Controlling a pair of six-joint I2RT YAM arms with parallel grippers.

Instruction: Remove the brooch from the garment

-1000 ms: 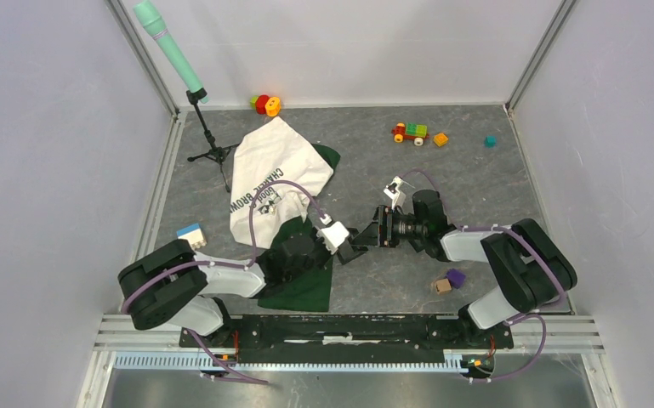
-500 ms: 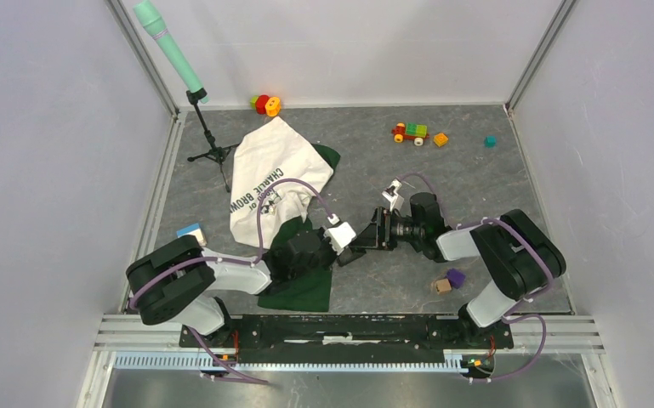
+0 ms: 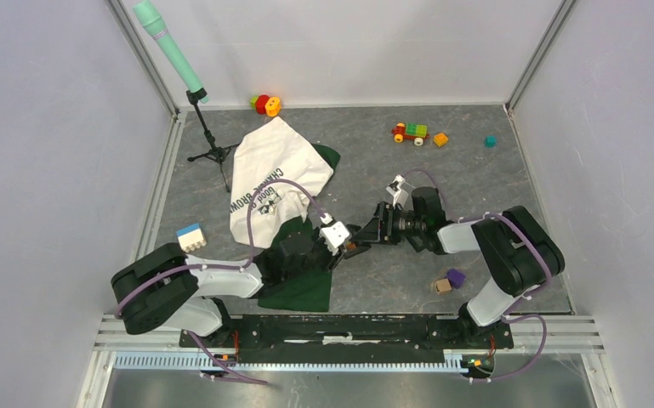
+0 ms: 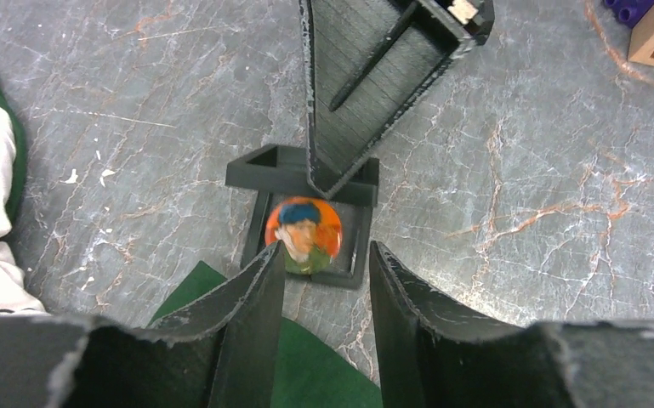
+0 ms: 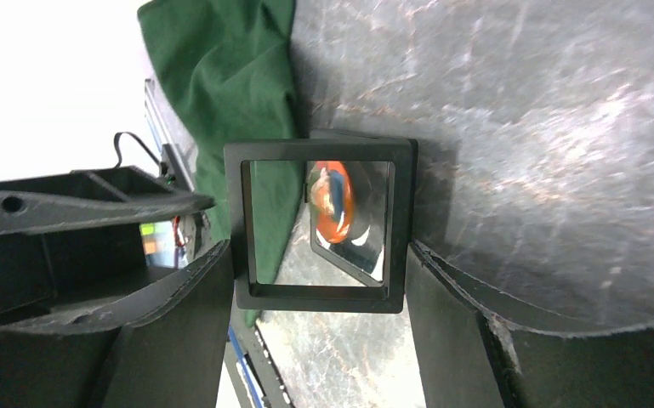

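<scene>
**A:** How is the left hand set?

**B:** The left hand (image 4: 325,252) is partly open and holds nothing. Its fingers stand apart over the near edge of a black square frame (image 5: 323,297) on the worktop (image 4: 519,170). I cannot tell whether either finger touches anything.

**A:** And the right hand?

**B:** The right hand (image 5: 319,255) is closed on the frame's raised, windowed half. One finger is on each side, holding it up on edge.

**A:** What has changed since half a second ago?

**B:** Little. The left hand has drawn back slightly to the left. That arm's elbow has swung left too, so the blue and white block (image 3: 190,236) now sits clear of it. The right hand has barely shifted.

**A:** Where is the brooch?

**B:** The brooch (image 4: 304,234) is round and orange with a face on it. It lies in the frame's lower half, off the shirt (image 3: 268,170). It sits just beyond the left hand's fingertips, in line with the gap between them. The right wrist view shows it through the raised window. The shirt's dark green edge lies just near and left of the frame, under the left hand.
</scene>
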